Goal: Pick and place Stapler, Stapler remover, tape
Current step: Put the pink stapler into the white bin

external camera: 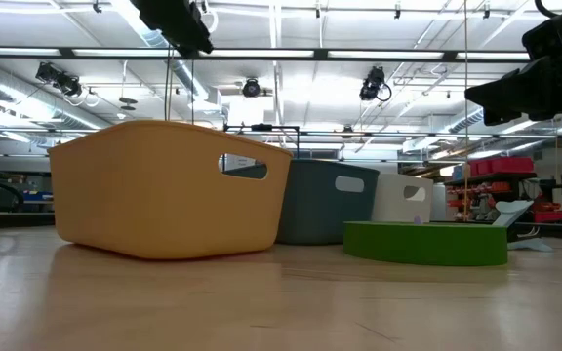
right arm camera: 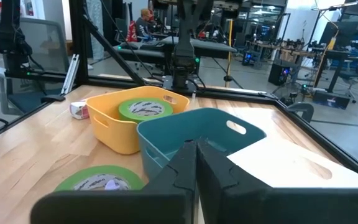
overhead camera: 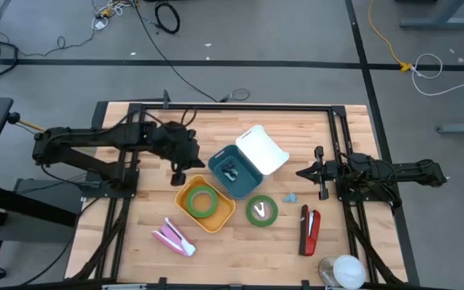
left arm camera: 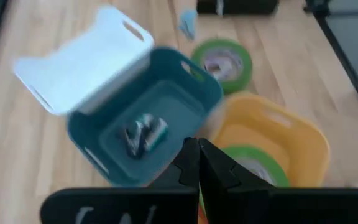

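A red-and-black stapler [overhead camera: 309,229] lies flat on the table near its right side. A pink stapler [overhead camera: 173,238] lies near the front edge. One green tape roll [overhead camera: 262,210] lies flat on the table, and another [overhead camera: 204,200] sits inside the yellow bin [overhead camera: 225,214]. A small metal staple remover [left arm camera: 145,134] lies in the teal bin [overhead camera: 244,187]. My left gripper [overhead camera: 179,171] hovers shut above the seam between the yellow and teal bins. My right gripper [overhead camera: 300,171] is shut and level, to the right of the bins.
A white bin [overhead camera: 262,149] leans on the teal bin's far right corner. A small blue scrap [overhead camera: 291,196] lies beside the loose tape roll. A white roll [overhead camera: 345,270] sits at the front right corner. Bare wood shows along the front edge.
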Tool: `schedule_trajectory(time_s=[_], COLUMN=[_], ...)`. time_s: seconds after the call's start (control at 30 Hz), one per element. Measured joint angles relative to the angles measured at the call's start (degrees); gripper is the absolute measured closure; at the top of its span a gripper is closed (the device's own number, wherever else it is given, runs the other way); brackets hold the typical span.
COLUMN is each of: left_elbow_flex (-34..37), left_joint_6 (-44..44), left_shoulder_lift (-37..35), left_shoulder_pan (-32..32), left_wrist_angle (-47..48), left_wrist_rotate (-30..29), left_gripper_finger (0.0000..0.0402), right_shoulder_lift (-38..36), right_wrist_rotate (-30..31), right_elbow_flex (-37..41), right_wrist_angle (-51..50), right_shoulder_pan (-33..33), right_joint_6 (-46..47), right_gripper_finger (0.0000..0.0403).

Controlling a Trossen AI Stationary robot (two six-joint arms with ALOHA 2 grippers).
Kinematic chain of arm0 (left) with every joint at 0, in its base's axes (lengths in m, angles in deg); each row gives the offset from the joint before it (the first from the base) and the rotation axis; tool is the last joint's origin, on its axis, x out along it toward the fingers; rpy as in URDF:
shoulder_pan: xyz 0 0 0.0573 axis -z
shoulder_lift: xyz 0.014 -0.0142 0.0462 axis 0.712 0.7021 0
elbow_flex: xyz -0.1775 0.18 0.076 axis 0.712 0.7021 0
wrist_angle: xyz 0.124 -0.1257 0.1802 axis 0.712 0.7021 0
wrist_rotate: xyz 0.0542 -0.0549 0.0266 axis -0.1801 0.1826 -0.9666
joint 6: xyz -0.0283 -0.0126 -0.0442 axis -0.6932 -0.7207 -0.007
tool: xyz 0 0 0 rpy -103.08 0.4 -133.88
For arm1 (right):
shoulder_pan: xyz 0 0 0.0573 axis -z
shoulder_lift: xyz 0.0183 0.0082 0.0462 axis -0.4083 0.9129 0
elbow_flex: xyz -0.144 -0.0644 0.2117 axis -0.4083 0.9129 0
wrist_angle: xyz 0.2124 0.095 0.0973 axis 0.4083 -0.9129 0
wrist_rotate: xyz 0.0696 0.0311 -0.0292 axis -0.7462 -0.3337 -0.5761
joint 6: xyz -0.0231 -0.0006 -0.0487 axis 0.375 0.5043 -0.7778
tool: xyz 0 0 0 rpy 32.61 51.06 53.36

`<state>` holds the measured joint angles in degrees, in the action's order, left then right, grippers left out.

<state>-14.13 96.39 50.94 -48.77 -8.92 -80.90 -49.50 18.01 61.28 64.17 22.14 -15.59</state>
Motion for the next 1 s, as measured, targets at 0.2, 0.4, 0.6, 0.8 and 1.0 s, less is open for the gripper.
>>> schedule_trajectory(time_s=[0.2,0.4,0.6,0.8,1.0], left_elbow_flex=[0.0,0.0,0.1,-0.1,0.0], left_joint_6=[2.6,6.0,4.2,3.9,0.7], left_shoulder_lift=[-0.2,1.1,2.7,4.4,7.0], left_shoulder_pan=[6.5,14.5,20.9,24.5,29.5], left_wrist_angle=[2.2,3.1,5.7,6.0,7.2], left_wrist_rotate=[0.3,0.2,0.5,0.7,0.6], left_gripper_finger=[0.0401,0.0401,0.0401,0.0401,0.0401], right_shoulder_lift=[0.0,0.0,0.0,0.0,0.0], right_wrist_rotate=[0.0,0.0,0.0,0.0,0.0], right_elbow_flex=[0.0,0.0,0.0,0.0,0.0], right_wrist_angle=[0.0,0.0,0.1,0.0,0.0], right_shoulder_pan=[0.0,0.0,0.0,0.0,0.0], right_joint_6=[0.0,0.0,0.0,0.0,0.0], right_gripper_finger=[0.0390,0.0390,0.0390,0.0390,0.0390])
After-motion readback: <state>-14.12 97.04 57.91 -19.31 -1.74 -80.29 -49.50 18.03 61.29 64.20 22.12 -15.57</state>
